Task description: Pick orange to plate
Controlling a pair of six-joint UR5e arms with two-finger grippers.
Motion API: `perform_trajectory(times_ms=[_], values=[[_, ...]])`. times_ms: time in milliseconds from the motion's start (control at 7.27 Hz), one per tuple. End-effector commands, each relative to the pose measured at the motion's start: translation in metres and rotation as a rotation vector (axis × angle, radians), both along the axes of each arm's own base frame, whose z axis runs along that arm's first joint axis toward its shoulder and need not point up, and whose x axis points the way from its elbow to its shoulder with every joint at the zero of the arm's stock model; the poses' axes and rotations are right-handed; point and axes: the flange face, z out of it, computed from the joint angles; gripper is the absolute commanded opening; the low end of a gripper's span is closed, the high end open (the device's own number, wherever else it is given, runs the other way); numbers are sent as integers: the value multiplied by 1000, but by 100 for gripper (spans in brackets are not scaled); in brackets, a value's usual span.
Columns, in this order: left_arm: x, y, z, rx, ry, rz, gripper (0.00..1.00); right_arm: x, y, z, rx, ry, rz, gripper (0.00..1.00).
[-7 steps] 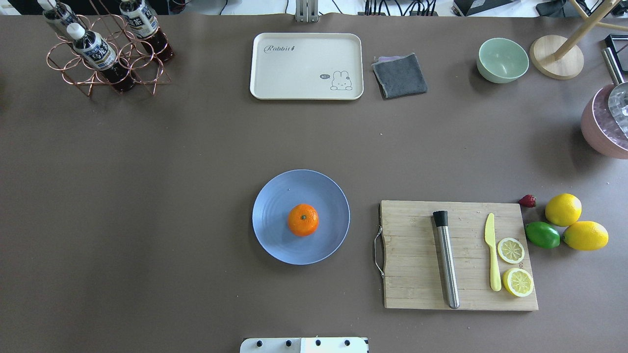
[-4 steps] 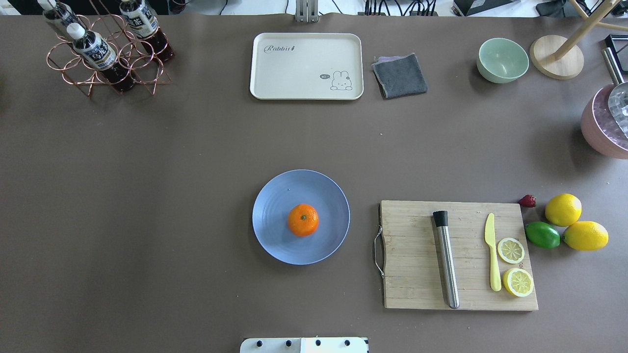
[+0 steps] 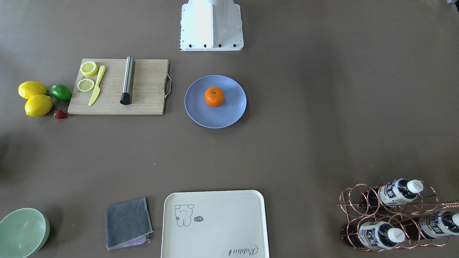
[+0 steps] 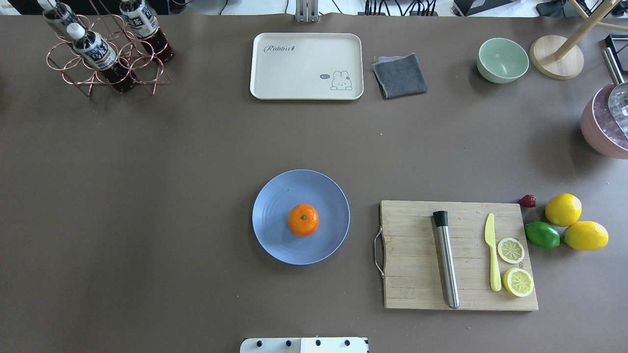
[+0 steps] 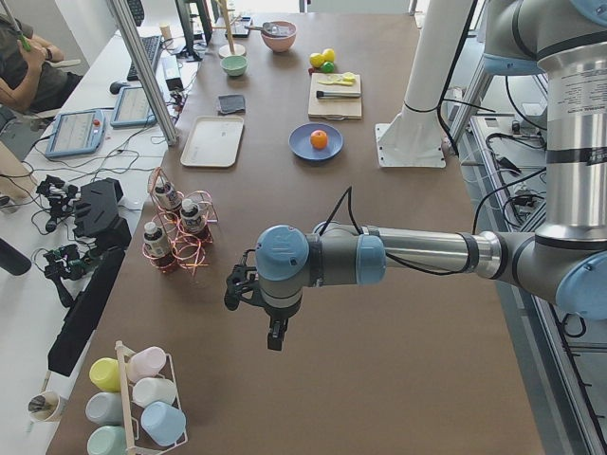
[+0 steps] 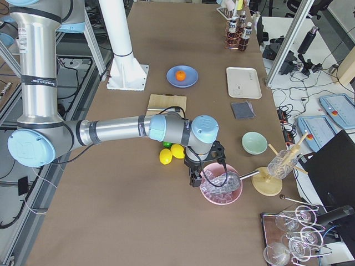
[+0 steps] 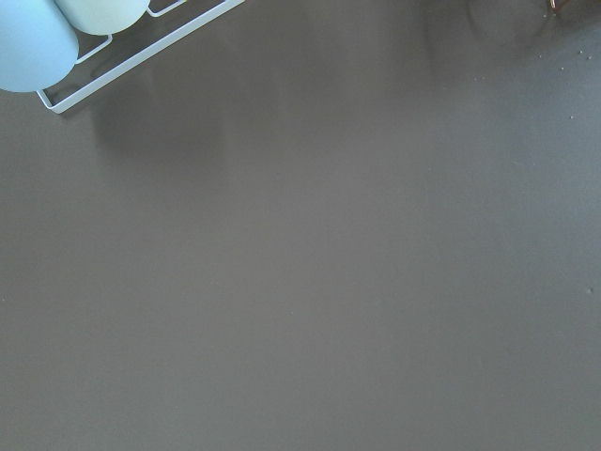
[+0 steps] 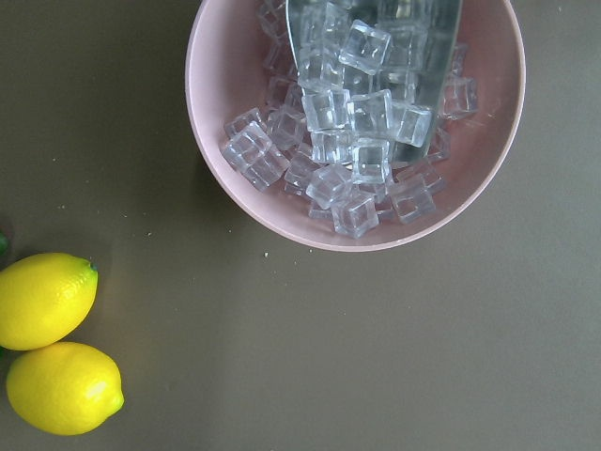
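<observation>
Bright, even, diffuse light from above in every view; shadows are soft and short: a faint rim under the plate (image 4: 274,196), a wider smudge beside the pale-green bowl (image 4: 502,60), and the matte table (image 4: 147,196) shows faint paler bands, no hard glare. Fixed views are sharp, the orange (image 4: 303,220) crisp and saturated, far things in both side views tiny; glints sit on the steel cylinder (image 4: 447,260) and the ice cubes (image 8: 329,108). Left wrist view is dimmer and flat, with a blurry shadow below the blue cup (image 7: 28,47).
</observation>
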Motion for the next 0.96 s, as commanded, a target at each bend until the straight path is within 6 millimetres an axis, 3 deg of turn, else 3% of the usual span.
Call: perform_trajectory(times_ms=[0,826], values=[[0,2,-1,-3,0,-4,97,0,1,3,-5,2,-2,100],[30,-10,-5,-35,6,-6,98,5,15,19,-34,24,0,100]])
